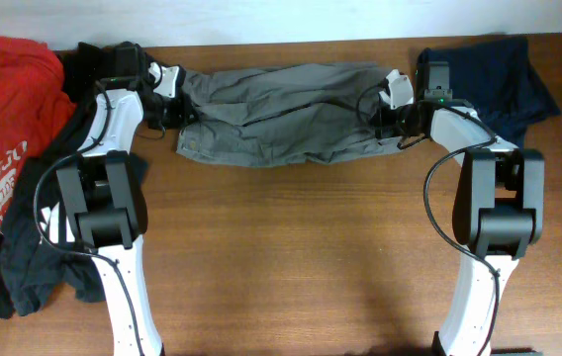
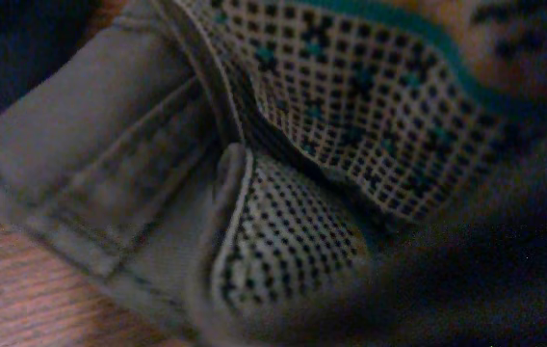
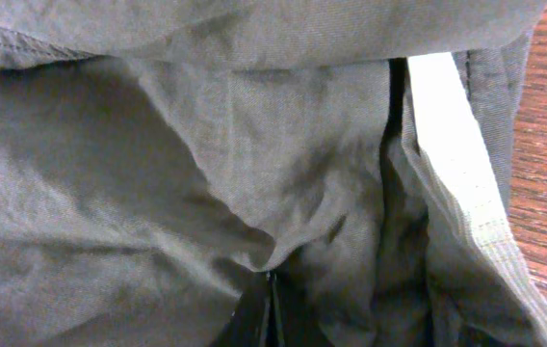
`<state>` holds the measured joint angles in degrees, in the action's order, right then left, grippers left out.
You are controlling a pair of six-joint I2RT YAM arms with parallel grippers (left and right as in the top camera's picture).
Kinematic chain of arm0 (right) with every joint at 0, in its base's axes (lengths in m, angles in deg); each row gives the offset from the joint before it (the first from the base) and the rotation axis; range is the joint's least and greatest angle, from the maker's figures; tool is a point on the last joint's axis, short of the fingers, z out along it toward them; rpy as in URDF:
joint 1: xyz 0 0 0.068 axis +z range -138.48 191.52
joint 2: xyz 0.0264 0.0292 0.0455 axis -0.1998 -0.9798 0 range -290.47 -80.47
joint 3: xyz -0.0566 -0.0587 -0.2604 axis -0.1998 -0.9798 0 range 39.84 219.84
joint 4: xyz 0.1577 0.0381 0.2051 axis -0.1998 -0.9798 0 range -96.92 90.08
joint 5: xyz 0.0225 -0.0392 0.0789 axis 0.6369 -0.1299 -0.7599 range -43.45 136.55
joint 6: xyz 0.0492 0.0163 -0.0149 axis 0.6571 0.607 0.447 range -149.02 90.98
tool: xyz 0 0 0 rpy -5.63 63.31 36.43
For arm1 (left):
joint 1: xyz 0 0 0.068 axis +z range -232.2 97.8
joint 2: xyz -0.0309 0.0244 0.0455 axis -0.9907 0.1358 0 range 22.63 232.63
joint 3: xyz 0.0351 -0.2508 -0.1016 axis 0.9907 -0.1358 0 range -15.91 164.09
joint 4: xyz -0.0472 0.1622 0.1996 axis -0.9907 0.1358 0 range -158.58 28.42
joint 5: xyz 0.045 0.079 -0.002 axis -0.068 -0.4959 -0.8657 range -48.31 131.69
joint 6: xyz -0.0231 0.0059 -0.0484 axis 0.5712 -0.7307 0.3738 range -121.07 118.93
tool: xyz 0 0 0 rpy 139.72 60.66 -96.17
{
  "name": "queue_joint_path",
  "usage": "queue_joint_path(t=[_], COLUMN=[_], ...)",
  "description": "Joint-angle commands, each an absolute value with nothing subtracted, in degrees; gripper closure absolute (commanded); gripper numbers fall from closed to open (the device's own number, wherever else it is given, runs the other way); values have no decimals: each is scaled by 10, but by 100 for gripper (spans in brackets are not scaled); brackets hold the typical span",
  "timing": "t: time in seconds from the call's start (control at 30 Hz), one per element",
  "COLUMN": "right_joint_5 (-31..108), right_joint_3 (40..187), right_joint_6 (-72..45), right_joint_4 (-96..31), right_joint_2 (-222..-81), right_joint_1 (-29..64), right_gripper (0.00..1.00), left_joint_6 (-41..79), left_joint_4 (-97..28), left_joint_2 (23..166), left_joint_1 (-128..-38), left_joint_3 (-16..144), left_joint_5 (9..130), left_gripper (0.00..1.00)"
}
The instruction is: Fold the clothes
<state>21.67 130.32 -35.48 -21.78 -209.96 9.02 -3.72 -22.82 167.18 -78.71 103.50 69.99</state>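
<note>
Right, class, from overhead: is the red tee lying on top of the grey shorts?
No, the red tee lies apart from the grey shorts, beside the black tee.

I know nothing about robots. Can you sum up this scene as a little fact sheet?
Main garment: grey shorts, stretched between both arms near the back edge of the table
Left gripper: shut on one end of the shorts
Right gripper: shut on the other end
Beside left arm: red tee, black tee
Beside right arm: navy garment

top-down overhead; both wrist cameras close against shorts (image 1: pixel 281 114)
</note>
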Motion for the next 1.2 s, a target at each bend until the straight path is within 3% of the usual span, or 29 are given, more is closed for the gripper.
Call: queue_joint_path(t=[0.0, 0.27, 0.73, 1.17], right_joint_5=[233, 233, 228, 231], right_joint_3=[1298, 1298, 1298, 1288], right_joint_6=[-361, -358, -339, -327], right_joint_4=[-226, -262, -314, -324], right_joint_2=[-2116, -2116, -2116, -2117], right_joint_1=[92, 93, 93, 145], right_gripper=[96, 96, 96, 96], left_joint_6=[-24, -55, -60, -68], left_joint_4=[-193, -127, -35, -28], left_joint_2=[1724, 1650, 1486, 1466], left_joint_1=[-794, -779, -772, -801], left_joint_3=[1030, 1057, 1058, 1058], left_joint_5=[703, 696, 508, 515], left_gripper=[99, 99, 99, 99])
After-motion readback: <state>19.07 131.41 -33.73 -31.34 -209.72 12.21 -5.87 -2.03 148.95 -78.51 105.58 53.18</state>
